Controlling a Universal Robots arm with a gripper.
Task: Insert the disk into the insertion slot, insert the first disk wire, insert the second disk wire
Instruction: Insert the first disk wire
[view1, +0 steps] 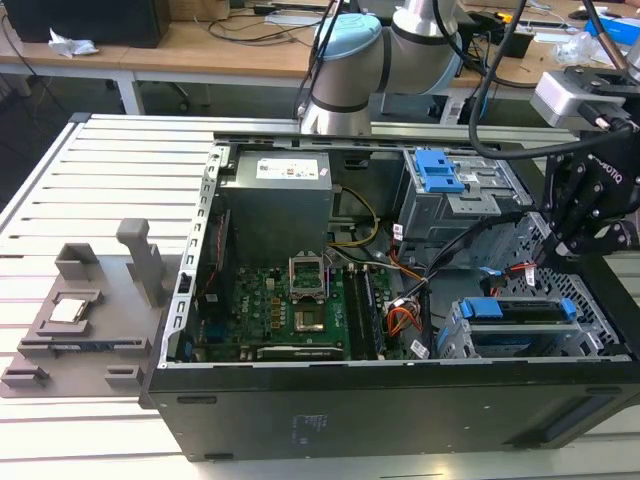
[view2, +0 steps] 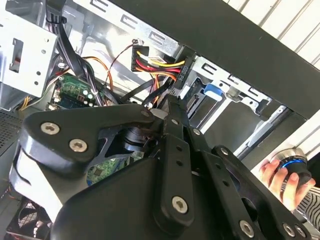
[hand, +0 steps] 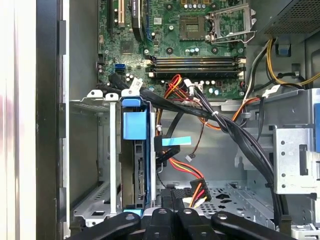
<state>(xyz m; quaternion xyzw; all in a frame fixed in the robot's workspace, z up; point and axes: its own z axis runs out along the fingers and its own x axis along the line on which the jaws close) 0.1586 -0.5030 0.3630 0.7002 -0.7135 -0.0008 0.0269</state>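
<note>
We found the disk (view1: 528, 312) standing on edge inside the insertion slot (view1: 455, 338), at the exterior view's right end of the open computer case (view1: 400, 410). The hand (view1: 570, 235) hung almost straight down over the case above that cage, near the red-yellow-black wire bundle (hand: 187, 172). It was clenched. We noted a white label on the power supply (view1: 292, 168), its print too small to read.

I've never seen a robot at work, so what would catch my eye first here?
The open computer case lies in the exterior view's middle, its green motherboard laid bare. Beyond it rises the robot arm. At the exterior view's right, the disk in its bright blue carrier sits in the insertion slot.
</note>
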